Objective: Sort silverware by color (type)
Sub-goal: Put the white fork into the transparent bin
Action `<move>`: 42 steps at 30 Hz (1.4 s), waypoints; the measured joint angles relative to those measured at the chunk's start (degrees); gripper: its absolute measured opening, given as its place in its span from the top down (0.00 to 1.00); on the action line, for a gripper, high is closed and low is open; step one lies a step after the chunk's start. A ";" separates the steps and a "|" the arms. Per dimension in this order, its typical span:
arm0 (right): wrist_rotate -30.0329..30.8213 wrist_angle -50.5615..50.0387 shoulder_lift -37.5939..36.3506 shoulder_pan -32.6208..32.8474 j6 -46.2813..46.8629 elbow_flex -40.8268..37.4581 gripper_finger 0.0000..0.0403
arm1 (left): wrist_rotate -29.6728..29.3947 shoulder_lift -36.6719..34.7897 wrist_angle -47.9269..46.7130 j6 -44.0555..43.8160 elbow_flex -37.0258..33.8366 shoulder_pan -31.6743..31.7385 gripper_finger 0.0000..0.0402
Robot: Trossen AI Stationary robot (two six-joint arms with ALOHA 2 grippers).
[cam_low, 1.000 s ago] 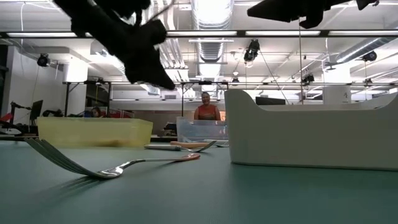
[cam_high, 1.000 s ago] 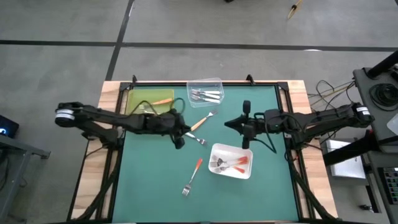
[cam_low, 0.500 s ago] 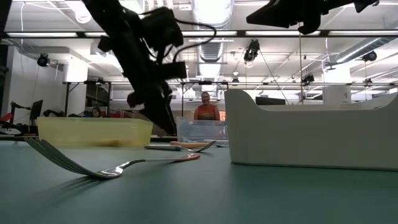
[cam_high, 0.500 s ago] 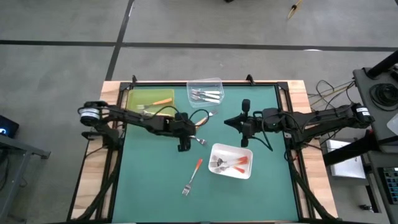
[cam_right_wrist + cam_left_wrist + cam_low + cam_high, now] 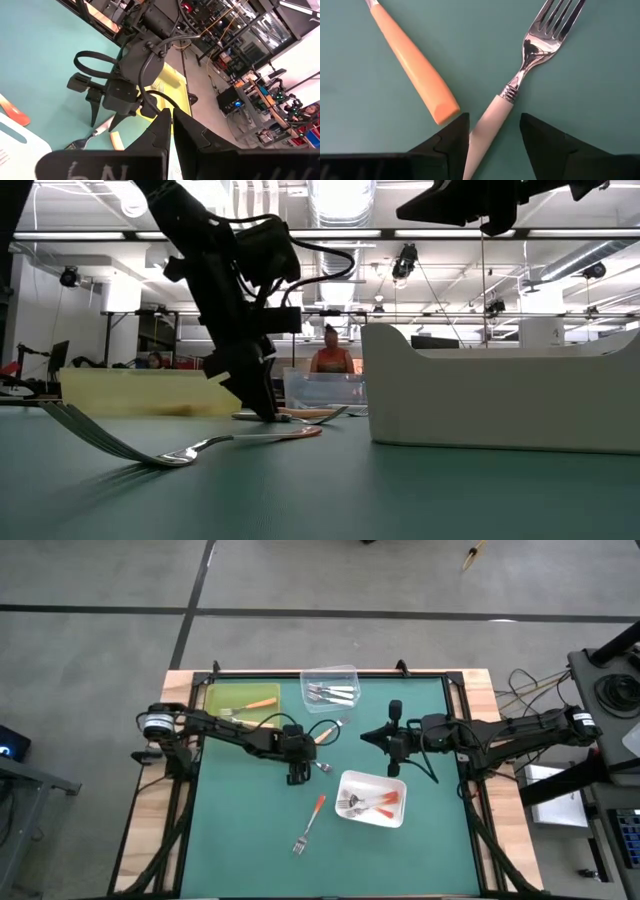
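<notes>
A white-handled fork lies flat on the green table, its handle crossing close to the end of a light-orange-handled fork. My left gripper is open, points steeply down and stands low over the table, one finger on each side of the white handle. Whether a finger touches the handle I cannot tell. A red-orange-handled fork lies nearer the table's near edge. My right gripper is shut, holds nothing and hangs high above the table's middle.
A white tray with red-orange-handled forks sits right of centre. At the far edge stand a clear tray with white-handled forks and a yellow tray with light-orange-handled forks. A person shows in the room beyond.
My left gripper has come down toward the table. It has tipped to point more steeply down and opened. It now stands astride the white-handled fork. The forks have stayed where they were.
</notes>
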 joint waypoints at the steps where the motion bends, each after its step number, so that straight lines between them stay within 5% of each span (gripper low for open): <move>1: 0.00 -0.02 0.00 0.00 0.04 0.00 0.98 | -0.04 0.00 -0.02 -0.34 -0.02 -0.03 0.60; 15: 0.00 -0.02 0.04 0.00 1.15 0.00 0.98 | 0.43 -0.07 -0.41 -4.05 -0.12 -0.38 0.95; 28: -0.01 -0.11 0.07 0.00 3.22 0.00 0.98 | -8.32 -6.81 -1.38 -7.47 -0.61 -5.31 0.99; 42: -0.04 -0.42 0.48 0.00 5.62 0.00 0.98 | -6.58 -17.22 0.63 -6.00 -2.70 -5.50 1.00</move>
